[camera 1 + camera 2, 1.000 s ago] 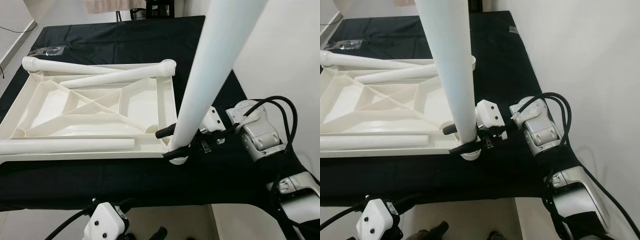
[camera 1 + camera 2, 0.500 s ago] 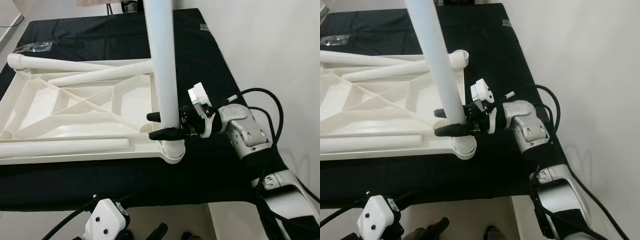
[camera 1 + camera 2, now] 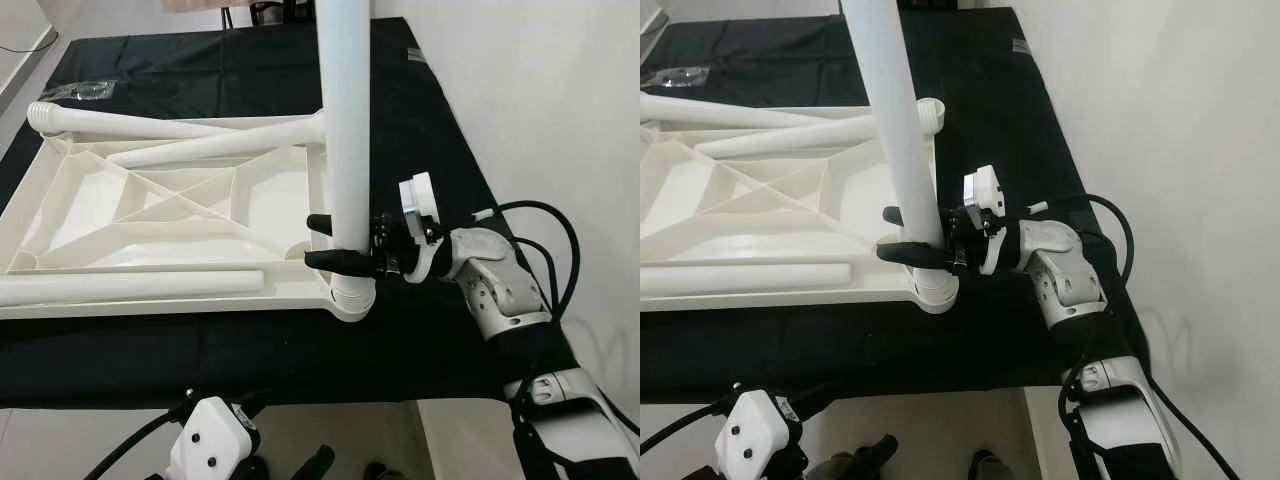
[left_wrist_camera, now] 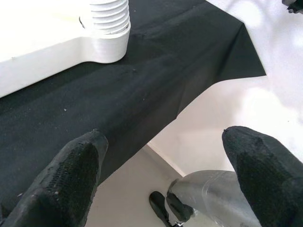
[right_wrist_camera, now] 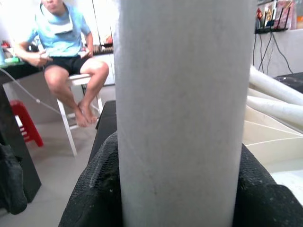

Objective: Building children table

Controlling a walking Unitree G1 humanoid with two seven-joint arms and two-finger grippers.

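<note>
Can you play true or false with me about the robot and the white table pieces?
1. The right gripper is clamped around the upright table leg. True.
2. The upright leg stands at a corner socket of the upside-down tabletop. True.
3. The left gripper is holding a leg too. False: it is open, near the edge of the black cloth.
4. The cloth is red. False: black.
5. Three loose legs lie on the tabletop. True.
</note>
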